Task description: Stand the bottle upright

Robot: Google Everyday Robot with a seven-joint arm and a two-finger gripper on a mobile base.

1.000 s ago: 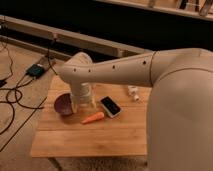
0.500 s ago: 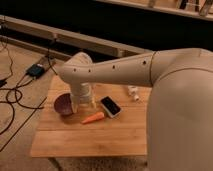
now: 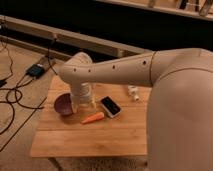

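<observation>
On the far side of the wooden table (image 3: 115,142), right of centre, the bottle (image 3: 133,93) looks to be lying down, just below the arm (image 3: 115,75) and close to the robot's body. It's well apart from the gripper (image 3: 83,104), which is held well above the table's left part, by the dark bowl (image 3: 63,105) in the picture. Between the two sit a black phone (image 3: 110,106) and, nearer the front edge, a carrot (image 3: 93,118).

Gripper state: partly open. Can't tell whether it's holding anything.

Handling, my read: small slim plastic bottle, so it's probably light, fairly stiff and smooth-walled. It will likely roll or skid if nudged sideways. It may squash a bit under hard clamping, so use moderate force. I'd grab across the body near one end rather than mid-length, so it can be swung up onto its base. The narrow base means it tips easily, so release it low.

Versus half a second ago: no visible change. Arm pose is the same, and the bottle, phone, carrot and bowl are all where they were.
</observation>
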